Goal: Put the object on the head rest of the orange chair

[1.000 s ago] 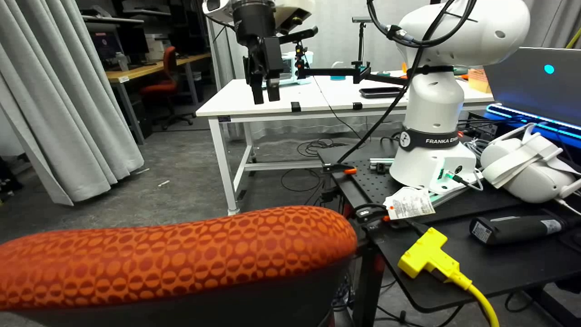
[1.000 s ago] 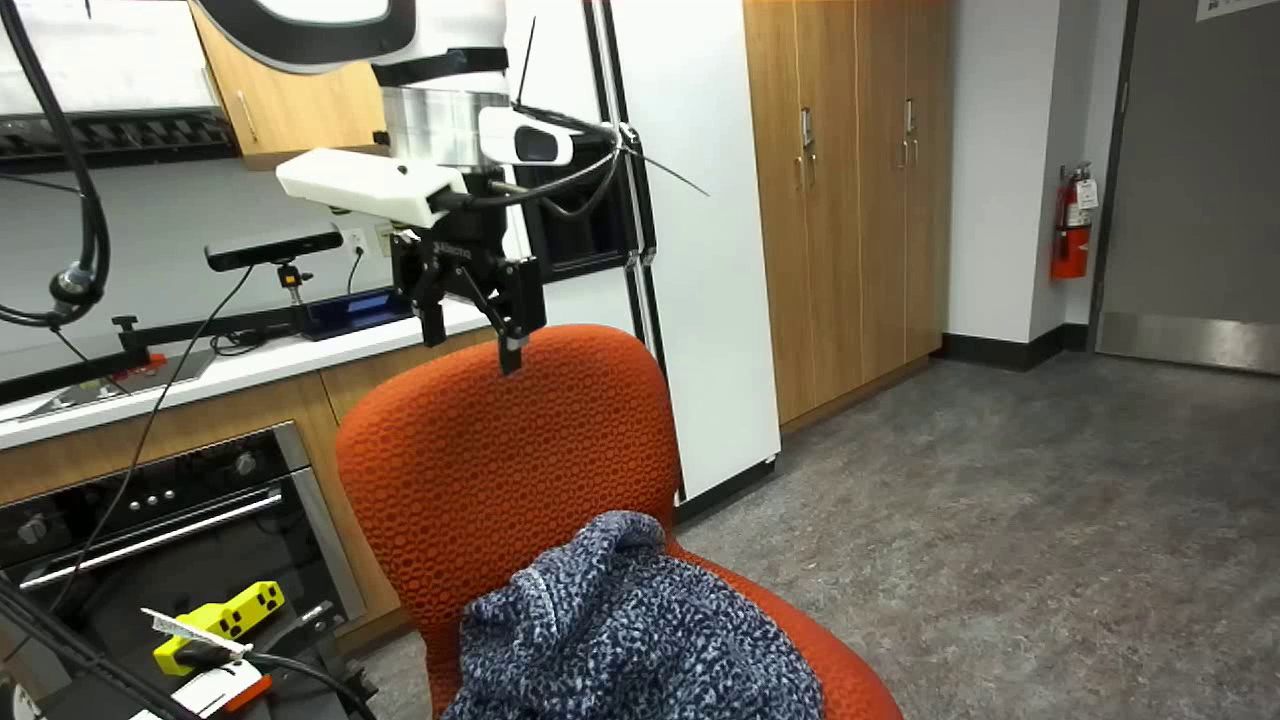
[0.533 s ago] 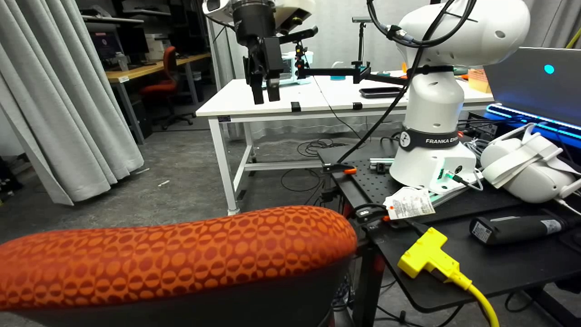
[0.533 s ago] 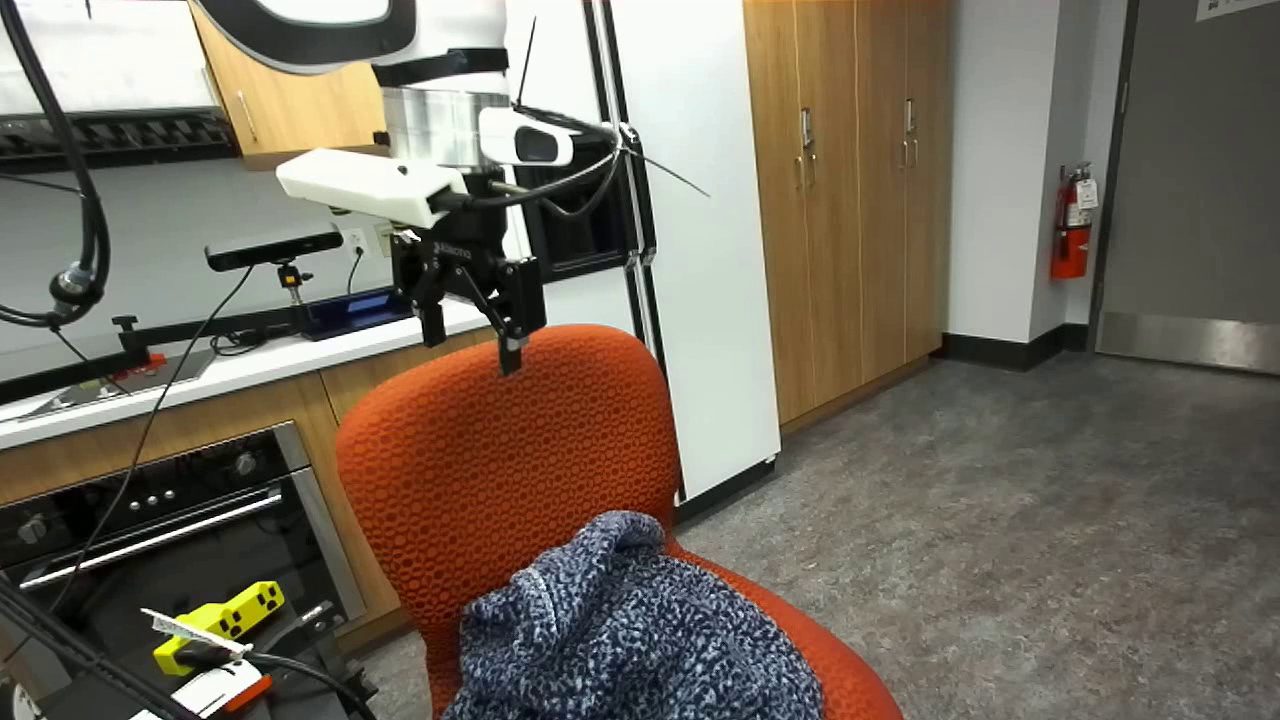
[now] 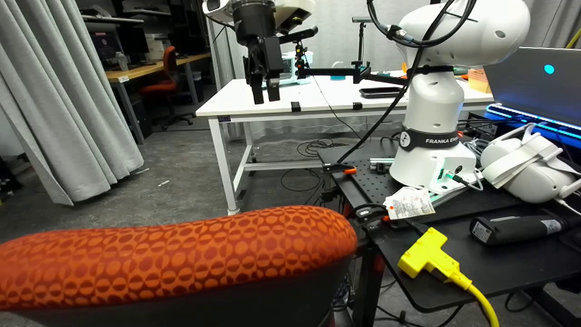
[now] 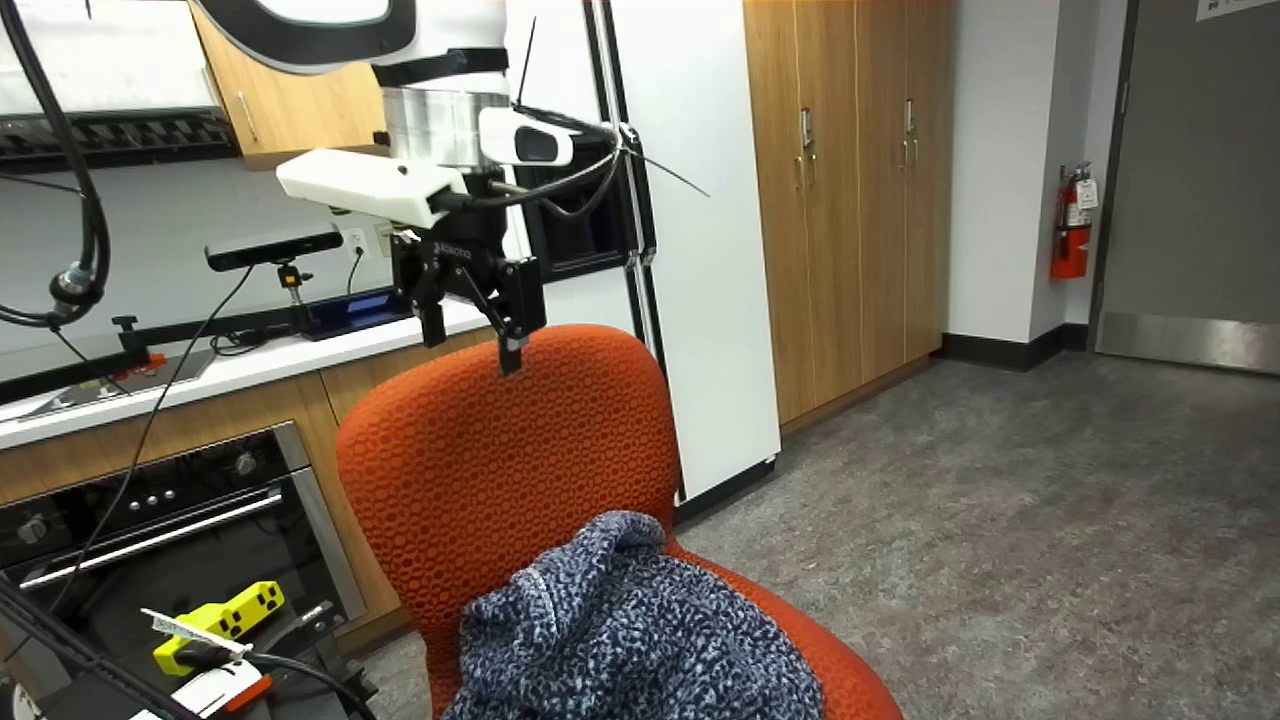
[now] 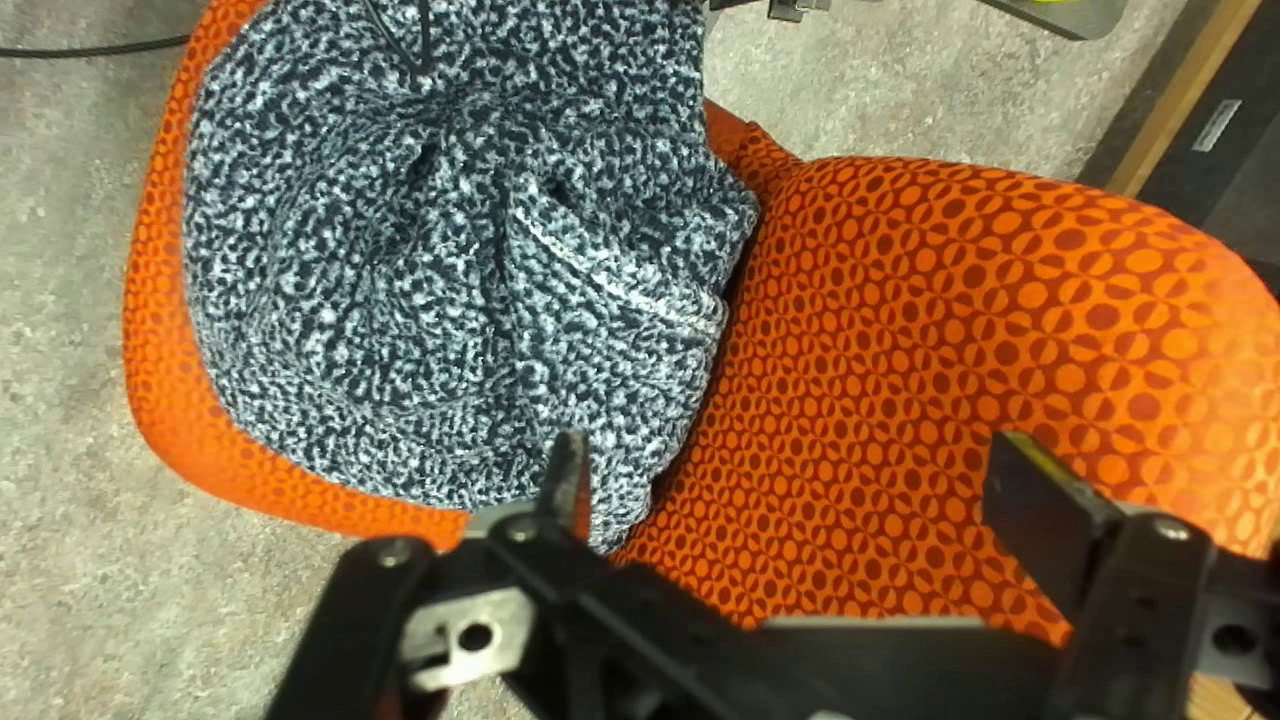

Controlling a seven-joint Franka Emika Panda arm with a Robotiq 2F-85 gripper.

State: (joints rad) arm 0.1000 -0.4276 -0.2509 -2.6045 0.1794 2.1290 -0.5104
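The object, a fuzzy navy and white-grey cloth point(image 6: 640, 640), lies in a crumpled heap on the seat of the orange chair point(image 6: 520, 480), against its backrest. It also fills the upper left of the wrist view point(image 7: 430, 280). The head rest, the rounded top of the backrest point(image 5: 181, 259), is bare; its edge also shows in an exterior view point(image 6: 590, 345). My gripper point(image 6: 472, 355) is open and empty, pointing down above the chair. In the wrist view the gripper point(image 7: 788, 445) has its fingers wide apart, the left one over the cloth's edge and the right one over the backrest.
A black table point(image 5: 458, 281) beside the chair holds the robot base point(image 5: 431, 159), a yellow power outlet block point(image 5: 429, 254) and a white headset point(image 5: 526, 168). A white table point(image 5: 327, 97) stands behind. A counter with an oven point(image 6: 180, 520) and a fridge point(image 6: 700, 250) stand beyond the chair.
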